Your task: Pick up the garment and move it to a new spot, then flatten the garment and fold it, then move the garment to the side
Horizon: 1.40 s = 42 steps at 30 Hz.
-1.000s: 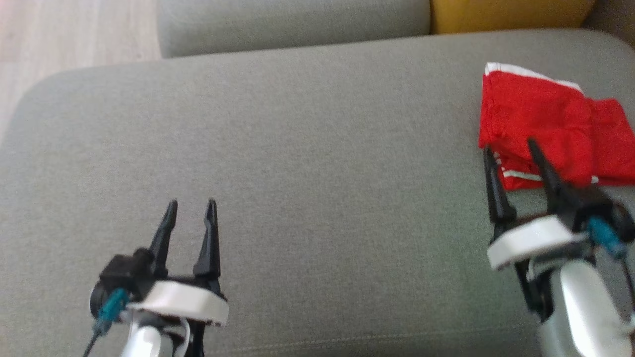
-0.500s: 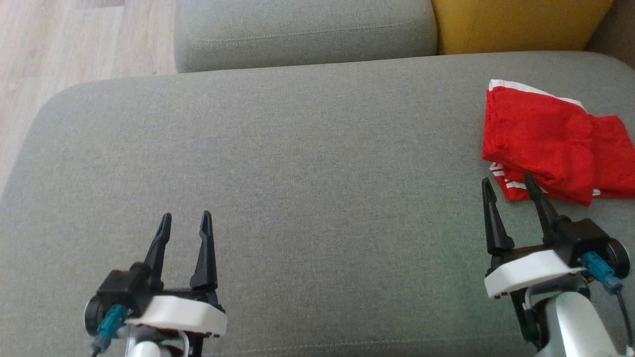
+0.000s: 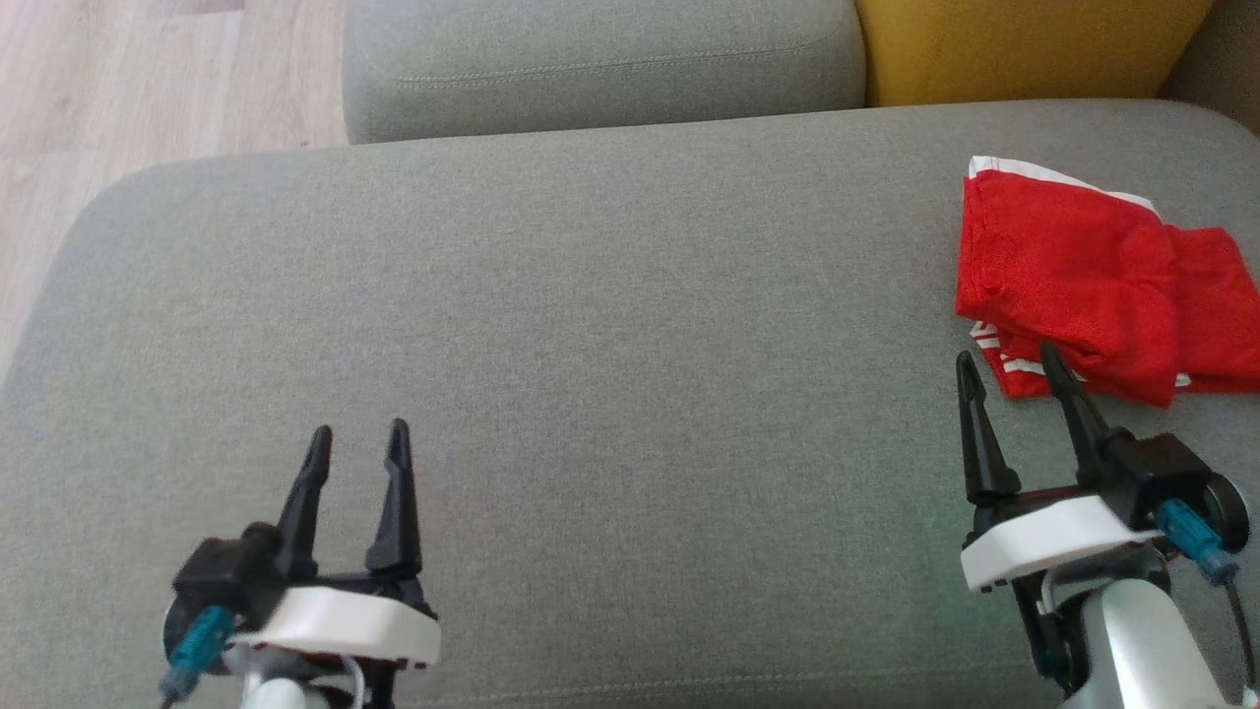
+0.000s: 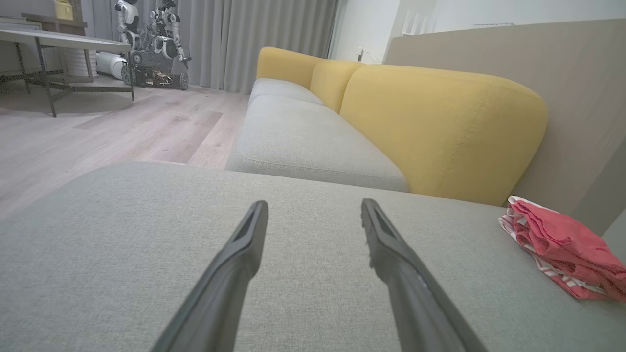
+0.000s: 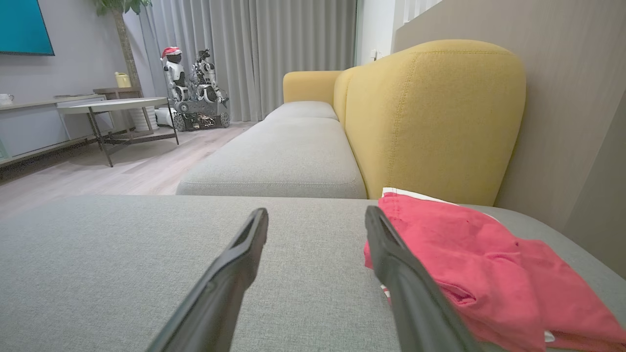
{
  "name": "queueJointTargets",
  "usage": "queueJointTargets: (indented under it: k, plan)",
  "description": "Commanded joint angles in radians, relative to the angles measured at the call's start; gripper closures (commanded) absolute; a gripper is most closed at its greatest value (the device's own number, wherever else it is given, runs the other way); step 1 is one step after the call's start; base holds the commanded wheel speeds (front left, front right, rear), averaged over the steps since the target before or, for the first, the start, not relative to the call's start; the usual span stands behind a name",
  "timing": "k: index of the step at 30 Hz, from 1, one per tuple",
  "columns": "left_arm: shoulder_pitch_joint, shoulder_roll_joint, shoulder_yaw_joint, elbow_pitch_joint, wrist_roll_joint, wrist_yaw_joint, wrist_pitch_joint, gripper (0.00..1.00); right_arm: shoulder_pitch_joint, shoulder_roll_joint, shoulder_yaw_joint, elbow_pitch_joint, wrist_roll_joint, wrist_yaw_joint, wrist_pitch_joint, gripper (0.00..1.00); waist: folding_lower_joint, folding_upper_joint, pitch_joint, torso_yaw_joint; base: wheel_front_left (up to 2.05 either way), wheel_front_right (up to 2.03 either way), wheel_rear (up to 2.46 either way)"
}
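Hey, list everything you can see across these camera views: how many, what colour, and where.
garment: one, red with white trim, folded at the near seat's right end
seat cushions: three, grey, one under both pincers, two behind it
backrest cushions: at least two, yellow, along the sofa's right side
floor: one, pale wood, left of the sofa
table: one, grey top, dark legs, across the floor
parked robots: two, white and black, before the curtains
curtains: grey, far wall
left pincer: one, dark, open, lower left
right pincer: one, dark, open, beside the garment
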Motion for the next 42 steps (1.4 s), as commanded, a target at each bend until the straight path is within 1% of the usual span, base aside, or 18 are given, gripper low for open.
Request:
queueJointTargets:
  k: [1, 4, 7, 10, 11, 15, 20, 42]
  plan:
    - [-0.03, 0.006, 0.048, -0.031, -0.016, -0.009, -0.005, 0.0, -0.025, -0.001, 0.029, -0.04, 0.006, -0.001, -0.003, 0.0, 0.0001, 0.0, 0.001, 0.0, 0.0, 0.0, 0.0]
    - [-0.029, 0.006, 0.066, -0.037, -0.032, -0.018, -0.005, 0.0, -0.024, -0.001, 0.032, -0.039, 0.008, -0.001, -0.003, 0.0, 0.0001, 0.0, 0.002, 0.0, 0.0, 0.0, 0.0]
    - [-0.027, 0.006, 0.073, -0.039, -0.052, -0.043, -0.005, 0.0, -0.025, -0.001, 0.034, -0.038, 0.01, -0.001, -0.003, 0.0, 0.0001, 0.0, 0.001, 0.0, 0.0, 0.0, 0.0]
    - [-0.023, 0.006, 0.081, -0.024, -0.079, -0.051, -0.005, 0.0, -0.025, -0.001, 0.035, -0.038, 0.011, -0.001, -0.002, 0.0, 0.0001, 0.0, -0.001, -0.001, 0.0, 0.0, 0.0]
    - [0.003, 0.0, 0.048, 0.007, -0.082, -0.051, 0.0, 1.0, 0.0, 0.0, 0.009, 0.0, 0.001, 0.0, 0.0, 1.0, 0.0001, 0.0, 0.0, -0.001, 0.0, 0.0, 0.0]
    - [0.02, -0.004, 0.047, 0.068, -0.086, -0.051, 0.001, 1.0, 0.027, 0.002, 0.012, 0.057, 0.004, 0.0, 0.001, 1.0, 0.0001, 0.0, -0.001, -0.001, 0.0, 0.0, 0.0]
    - [0.015, -0.002, 0.052, 0.07, -0.129, -0.054, 0.011, 1.0, 0.024, 0.001, 0.006, 0.059, 0.054, 0.0, 0.01, 1.0, 0.0001, 0.0, -0.001, -0.001, 0.0, 0.0, 0.0]
    - [-0.02, 0.007, 0.085, 0.093, -0.371, -0.075, 0.072, 1.0, 0.016, 0.001, -0.016, 0.058, 0.343, 0.0, 0.055, 1.0, 0.0001, 0.0, -0.002, 0.002, 0.0, 0.0, 0.0]
